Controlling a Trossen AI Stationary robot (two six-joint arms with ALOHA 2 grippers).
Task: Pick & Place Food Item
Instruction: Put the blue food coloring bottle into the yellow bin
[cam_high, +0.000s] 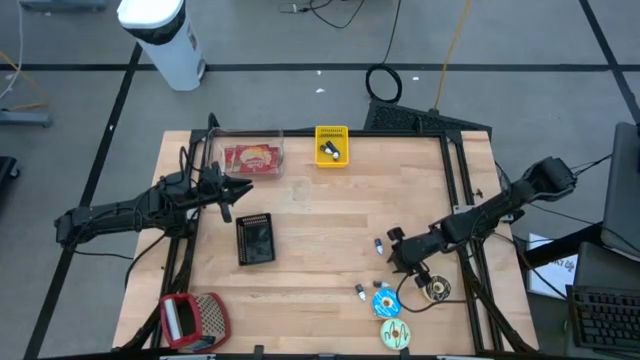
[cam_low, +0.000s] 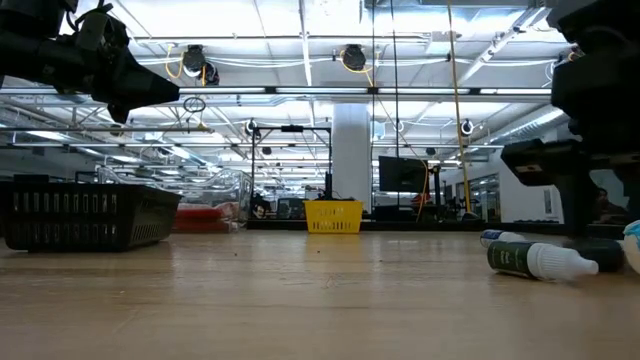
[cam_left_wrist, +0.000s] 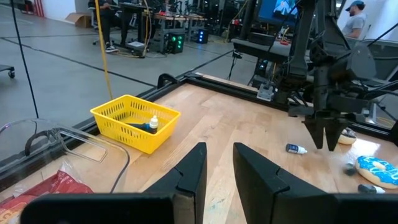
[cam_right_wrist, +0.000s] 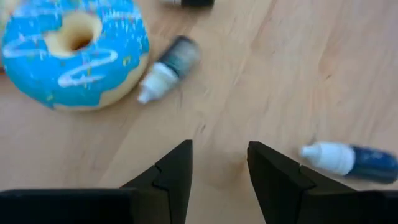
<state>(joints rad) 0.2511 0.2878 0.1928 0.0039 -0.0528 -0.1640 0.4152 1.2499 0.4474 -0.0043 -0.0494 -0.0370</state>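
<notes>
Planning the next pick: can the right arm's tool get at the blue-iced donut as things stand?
Probably yes. The right tool hangs open and empty over bare table, with the blue-iced donut close by. Only two small dropper bottles lie beside the donut, not across the path.

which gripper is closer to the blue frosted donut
Right. The right gripper hovers just beside the blue frosted donut, jaws open and empty. The left gripper is across the table, near the clear plastic bin.
</notes>
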